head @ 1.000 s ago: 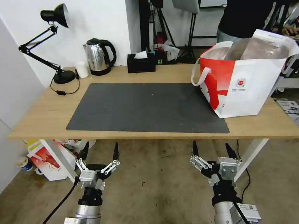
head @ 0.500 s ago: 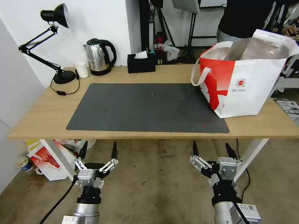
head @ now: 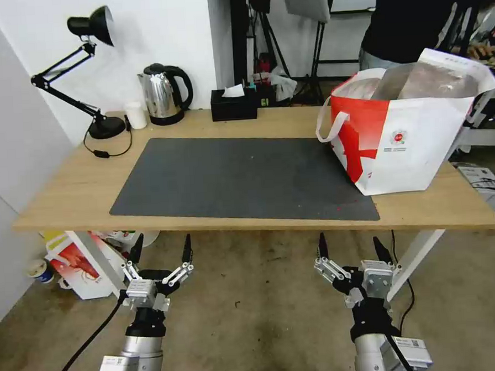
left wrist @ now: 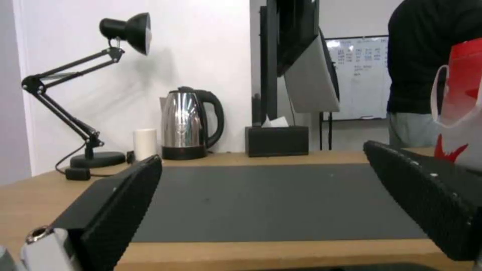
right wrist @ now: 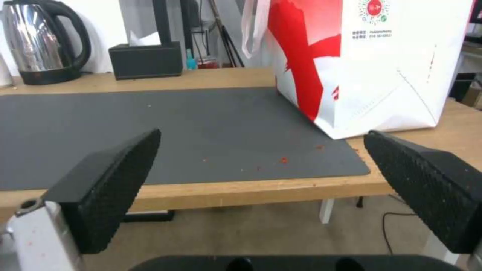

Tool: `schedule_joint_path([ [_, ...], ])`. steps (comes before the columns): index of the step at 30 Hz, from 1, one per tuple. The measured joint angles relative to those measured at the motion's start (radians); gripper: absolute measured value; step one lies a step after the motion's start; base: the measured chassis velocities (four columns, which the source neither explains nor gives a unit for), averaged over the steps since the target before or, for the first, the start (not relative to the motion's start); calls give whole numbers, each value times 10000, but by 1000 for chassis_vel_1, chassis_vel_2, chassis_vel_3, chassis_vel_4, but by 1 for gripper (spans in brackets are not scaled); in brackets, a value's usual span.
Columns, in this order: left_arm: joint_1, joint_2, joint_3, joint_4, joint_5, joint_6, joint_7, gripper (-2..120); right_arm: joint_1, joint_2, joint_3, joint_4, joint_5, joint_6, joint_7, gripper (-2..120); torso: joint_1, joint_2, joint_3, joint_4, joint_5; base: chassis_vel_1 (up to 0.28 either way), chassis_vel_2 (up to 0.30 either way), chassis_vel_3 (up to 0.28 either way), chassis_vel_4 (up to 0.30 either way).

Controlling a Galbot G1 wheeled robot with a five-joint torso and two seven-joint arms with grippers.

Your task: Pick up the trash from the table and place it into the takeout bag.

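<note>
The takeout bag (head: 408, 138) stood at the right end of the bench (head: 65, 189), its mouth wide open to take things in. The dark mat (head: 241, 177) had just a few red crumbs on it — the job looked done. The 2 grippers — left gripper (head: 161, 251) and right gripper (head: 350, 245) — hung low in front of the bench, fingers spread, holding nothing.

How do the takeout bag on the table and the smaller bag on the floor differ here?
The takeout bag stands upright on the table, at its right end; the smaller bag sits on the floor under the left end. The takeout bag is large and boxy with loop handles and an open top; the smaller bag is partly hidden by a table leg. Both are red and white.
</note>
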Motion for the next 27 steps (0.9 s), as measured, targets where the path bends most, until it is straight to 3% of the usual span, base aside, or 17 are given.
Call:
schedule_joint_path([
  [27,7,-4,2,8,10,7,-9,100,0,0,0,0,-1,0,0,100,0,0,0,0,0,0,0,0,0],
])
